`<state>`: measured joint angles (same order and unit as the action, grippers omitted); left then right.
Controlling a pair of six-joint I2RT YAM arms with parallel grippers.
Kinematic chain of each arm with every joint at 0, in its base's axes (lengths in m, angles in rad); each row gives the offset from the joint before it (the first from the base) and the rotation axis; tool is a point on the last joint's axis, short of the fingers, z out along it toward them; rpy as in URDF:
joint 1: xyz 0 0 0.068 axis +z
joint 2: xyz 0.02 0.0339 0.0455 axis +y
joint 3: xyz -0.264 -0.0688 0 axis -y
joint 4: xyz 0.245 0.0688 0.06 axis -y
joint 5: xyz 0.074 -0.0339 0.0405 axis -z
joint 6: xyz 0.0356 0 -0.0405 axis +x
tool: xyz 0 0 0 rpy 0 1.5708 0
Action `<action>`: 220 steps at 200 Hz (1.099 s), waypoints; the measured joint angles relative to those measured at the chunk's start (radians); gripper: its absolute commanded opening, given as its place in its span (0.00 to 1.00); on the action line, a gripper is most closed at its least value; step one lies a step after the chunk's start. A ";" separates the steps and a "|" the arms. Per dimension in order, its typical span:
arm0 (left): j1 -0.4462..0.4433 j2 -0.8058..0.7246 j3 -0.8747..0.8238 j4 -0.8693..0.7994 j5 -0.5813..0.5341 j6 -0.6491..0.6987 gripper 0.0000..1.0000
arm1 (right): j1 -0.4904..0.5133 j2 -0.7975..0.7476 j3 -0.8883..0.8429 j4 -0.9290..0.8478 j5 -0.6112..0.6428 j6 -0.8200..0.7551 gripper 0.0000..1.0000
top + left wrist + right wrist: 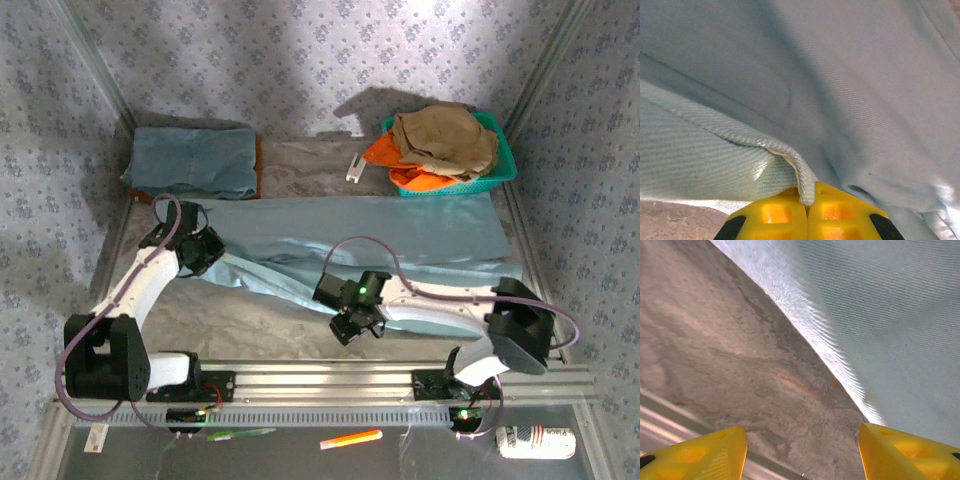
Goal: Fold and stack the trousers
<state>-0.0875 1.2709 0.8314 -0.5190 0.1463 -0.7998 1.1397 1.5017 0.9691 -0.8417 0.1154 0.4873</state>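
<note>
Looking at the top camera, the pale grey-blue trousers (400, 225) are laid out long across the middle of the table (240, 320), mostly flat, with one leg trailing down toward the near side between the two arms.

The left gripper (807, 210) has its yellow fingers pressed together on a stitched edge of the cloth. You can see the hem fold pinched right at the tips, and a flap of fabric lifts up from there. The right gripper (802, 452) is spread wide with nothing in it, hanging low over bare table just beside the trousers' near edge, one finger almost at the cloth.

Handling-wise, I'd guess this stuff is thin, light and floppy. It'll drape and sag from wherever you pinch it, so a one-point grab will just drag and bunch it. Best bet is probably taking it at hems or seams, where the layers are thicker, with both grippers along the same edge so the fold carries over evenly. The right one looks lined up to scoop under that edge.

A folded blue garment (195, 160) sits at the back left, likely the stack spot. The green basket (506, 160) at the back right holds tan and orange clothes.
</note>
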 measured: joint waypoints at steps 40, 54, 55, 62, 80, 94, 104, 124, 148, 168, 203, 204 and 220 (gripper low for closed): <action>0.000 -0.020 0.008 -0.005 -0.002 0.018 0.00 | -0.015 0.084 0.020 -0.003 0.081 -0.015 0.60; 0.000 -0.026 0.008 -0.006 -0.004 0.023 0.00 | -0.028 0.089 0.023 0.003 0.092 -0.025 0.58; 0.000 -0.026 0.008 -0.006 -0.004 0.024 0.00 | -0.030 0.090 0.023 0.004 0.092 -0.026 0.57; 0.000 -0.026 0.008 -0.006 -0.004 0.026 0.00 | -0.041 0.096 0.023 0.008 0.097 -0.030 0.56; 0.000 -0.026 0.008 -0.005 -0.004 0.026 0.00 | -0.093 0.123 0.023 0.027 0.105 -0.055 0.50; 0.000 -0.023 0.008 -0.005 -0.004 0.030 0.00 | -0.156 0.146 0.023 0.047 0.107 -0.082 0.44; 0.000 -0.018 0.009 -0.005 -0.004 0.033 0.00 | -0.207 0.156 0.023 0.062 0.105 -0.106 0.44; 0.000 0.000 0.013 -0.003 -0.004 0.034 0.00 | -0.314 0.172 0.049 0.074 0.084 -0.137 0.52; 0.000 0.008 0.013 0.001 -0.003 0.037 0.00 | -0.418 0.234 0.136 0.083 0.072 -0.160 0.51; 0.000 0.008 0.011 0.007 0.000 0.037 0.00 | -0.449 0.304 0.203 0.087 0.072 -0.163 0.50; 0.000 0.004 -0.041 0.052 0.000 0.036 0.00 | -0.452 0.307 0.224 0.045 0.084 -0.124 0.51; 0.000 0.004 -0.044 0.052 0.000 0.036 0.00 | -0.454 0.302 0.222 0.043 0.086 -0.118 0.51; 0.000 -0.004 -0.072 0.052 0.000 0.036 0.00 | -0.475 0.206 0.185 0.018 0.097 -0.060 0.57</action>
<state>-0.0872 1.2671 0.7589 -0.4667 0.1459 -0.7635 0.6651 1.7081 1.1538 -0.8242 0.2119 0.4274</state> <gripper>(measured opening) 0.043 0.530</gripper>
